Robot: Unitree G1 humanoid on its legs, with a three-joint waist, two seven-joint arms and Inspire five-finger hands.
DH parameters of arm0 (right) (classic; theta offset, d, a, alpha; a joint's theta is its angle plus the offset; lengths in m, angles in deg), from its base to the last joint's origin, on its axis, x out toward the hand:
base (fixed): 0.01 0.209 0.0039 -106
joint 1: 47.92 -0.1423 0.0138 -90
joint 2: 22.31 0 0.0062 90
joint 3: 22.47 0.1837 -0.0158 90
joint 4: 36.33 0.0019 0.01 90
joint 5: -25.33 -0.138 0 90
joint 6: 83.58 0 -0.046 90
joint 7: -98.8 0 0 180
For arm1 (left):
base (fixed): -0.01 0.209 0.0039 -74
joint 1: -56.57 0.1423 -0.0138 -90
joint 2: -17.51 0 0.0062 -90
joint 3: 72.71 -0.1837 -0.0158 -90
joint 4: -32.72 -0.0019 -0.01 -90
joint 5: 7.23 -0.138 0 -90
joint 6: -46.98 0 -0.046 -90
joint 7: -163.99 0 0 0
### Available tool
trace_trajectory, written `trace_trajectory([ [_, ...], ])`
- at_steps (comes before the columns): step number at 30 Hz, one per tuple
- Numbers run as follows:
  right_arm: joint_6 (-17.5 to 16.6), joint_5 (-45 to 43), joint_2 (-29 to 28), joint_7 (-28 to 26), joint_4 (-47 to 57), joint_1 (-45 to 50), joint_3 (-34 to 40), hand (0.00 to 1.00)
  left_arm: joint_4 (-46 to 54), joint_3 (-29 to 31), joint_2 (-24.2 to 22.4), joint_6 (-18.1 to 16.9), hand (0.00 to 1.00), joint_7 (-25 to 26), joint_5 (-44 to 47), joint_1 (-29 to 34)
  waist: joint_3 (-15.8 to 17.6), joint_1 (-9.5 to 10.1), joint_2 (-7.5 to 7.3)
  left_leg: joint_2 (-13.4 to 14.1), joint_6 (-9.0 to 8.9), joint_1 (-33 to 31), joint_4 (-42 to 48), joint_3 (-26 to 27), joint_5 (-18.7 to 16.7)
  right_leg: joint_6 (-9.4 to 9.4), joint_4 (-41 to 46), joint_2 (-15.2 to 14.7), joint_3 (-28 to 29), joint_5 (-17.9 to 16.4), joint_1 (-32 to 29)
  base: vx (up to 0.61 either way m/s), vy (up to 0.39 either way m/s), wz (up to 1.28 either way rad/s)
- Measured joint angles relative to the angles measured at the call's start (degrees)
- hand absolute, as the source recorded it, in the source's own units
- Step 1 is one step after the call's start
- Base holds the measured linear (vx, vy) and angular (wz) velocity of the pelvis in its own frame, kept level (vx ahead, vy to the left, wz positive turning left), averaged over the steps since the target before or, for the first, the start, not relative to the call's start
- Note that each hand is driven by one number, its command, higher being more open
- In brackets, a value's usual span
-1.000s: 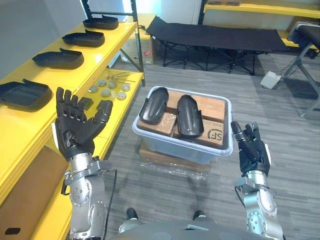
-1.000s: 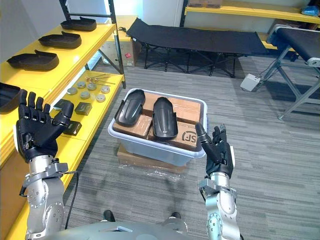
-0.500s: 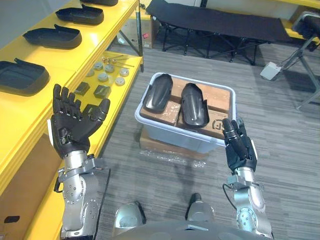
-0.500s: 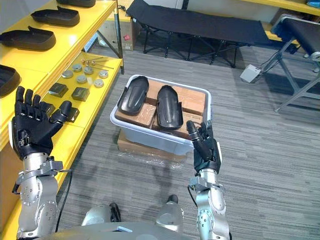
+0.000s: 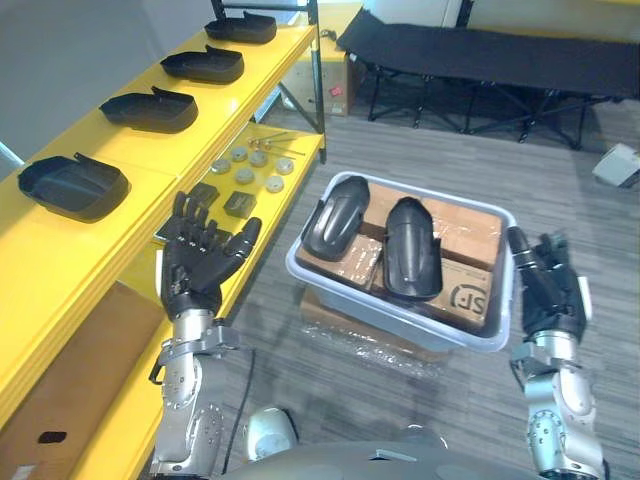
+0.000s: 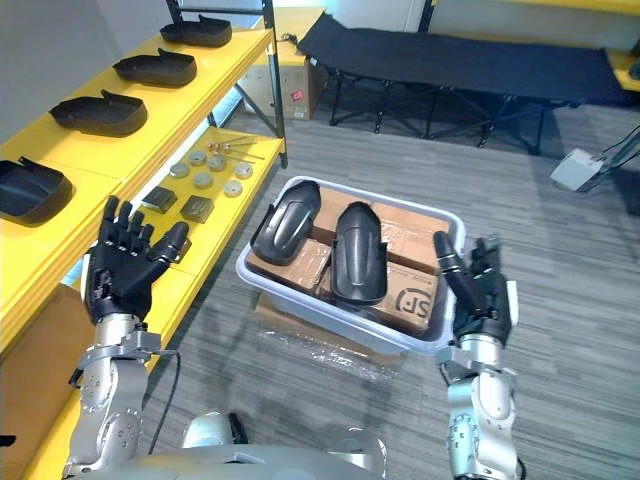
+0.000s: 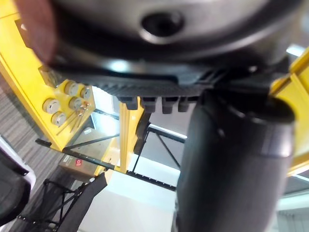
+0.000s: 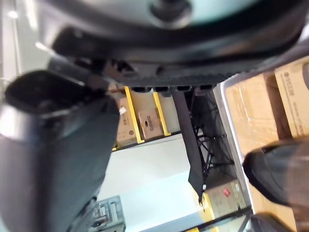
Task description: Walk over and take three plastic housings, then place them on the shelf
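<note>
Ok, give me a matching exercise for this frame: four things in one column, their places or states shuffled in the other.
1 left hand
2 right hand
3 black housings
4 round metal discs

a on the lower yellow shelf
b open, beside the bin's right end
c on cardboard boxes in the bin
d open, raised by that shelf

Pairs: 1-d, 2-b, 3-c, 4-a.

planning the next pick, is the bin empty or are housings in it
Not empty: two black housings lie on cardboard boxes inside the bin.
</note>
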Motion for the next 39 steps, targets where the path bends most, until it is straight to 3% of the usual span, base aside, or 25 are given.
trace_trajectory([
  [1,-0.1,0.7,-0.4,1.4,0.0,-0.2,-0.2,1.00,-0.3,-0.8,0.2,0.0,1.00,-0.8,0.0,-0.3,0.0,-0.27,-0.46,-1.1,-0.85,0.8,-1.1,0.0,-1.0,0.85,0.0,-0.9,0.4,0.4,-0.2,0.13,0.231,-0.06],
  [4,-0.3,2.3,-3.5,5.3,0.0,0.2,-1.4,1.00,-0.2,-1.0,2.0,0.4,1.00,-1.2,-0.2,-1.6,1.0,-0.97,-4.34,-4.5,0.14,1.1,-3.8,1.0,-0.6,1.51,-0.2,-3.8,1.1,2.2,-1.6,0.05,0.180,0.03],
  [7,-0.3,4.2,-6.2,9.4,0.1,1.2,-1.4,1.00,0.0,0.7,2.4,1.0,1.00,-0.6,-0.2,-1.5,0.9,-1.00,-4.63,-5.3,0.65,2.2,-5.1,1.1,-0.5,1.17,-1.2,-3.7,1.3,4.9,-0.7,0.01,0.115,0.04],
  [15,3.6,9.2,-5.0,14.8,-3.9,-1.8,2.1,1.00,2.2,2.2,2.4,1.2,1.00,0.1,-0.2,-2.0,1.2,-0.66,-4.30,-5.1,0.82,-1.6,-5.6,-0.3,0.7,1.18,-3.7,-2.3,1.1,5.0,-2.0,-0.06,0.013,0.09],
  [22,9.0,11.1,4.8,20.4,-22.8,-19.5,3.5,1.00,2.2,-0.2,2.4,1.9,1.00,-2.1,-0.2,-4.5,8.7,0.74,-2.30,-3.6,0.60,-8.2,-5.8,-3.5,5.1,1.08,-4.0,0.2,0.0,4.9,-6.6,-0.16,-0.020,0.15],
  [27,9.8,10.9,12.4,19.8,-33.8,-28.6,3.4,1.00,2.1,-3.5,4.5,2.0,1.00,-3.4,-0.3,-6.0,12.5,3.25,-2.45,-3.3,1.16,-10.2,-7.6,-4.2,7.6,0.45,-2.6,0.8,-0.1,4.6,-9.5,-0.11,-0.004,0.07],
  [31,10.5,10.9,18.1,18.1,-43.5,-36.9,0.6,1.00,1.1,-5.5,6.5,2.3,1.00,-4.9,-0.3,-7.0,14.0,3.99,-2.96,-3.7,1.91,-12.2,-7.8,-5.4,8.9,0.67,-2.3,0.8,-0.9,5.0,-10.8,-0.03,0.012,0.13],
  [35,11.9,10.9,24.2,15.6,-56.7,-47.1,-3.1,1.00,-2.1,-7.6,7.1,2.3,1.00,-5.3,-0.3,-9.7,14.9,5.90,-2.12,-3.9,2.16,-14.1,-7.3,-6.6,9.4,0.62,-1.9,0.8,-1.6,5.1,-11.7,0.00,0.014,0.12],
  [39,12.3,11.2,27.3,13.4,-62.2,-54.9,-7.0,1.00,-4.1,-9.2,7.4,2.3,1.00,-4.7,-0.3,-10.9,15.5,7.02,-1.08,-4.1,2.37,-15.3,-7.1,-7.2,9.5,0.62,-1.8,0.8,-1.8,5.1,-12.7,0.00,0.012,0.07],
])
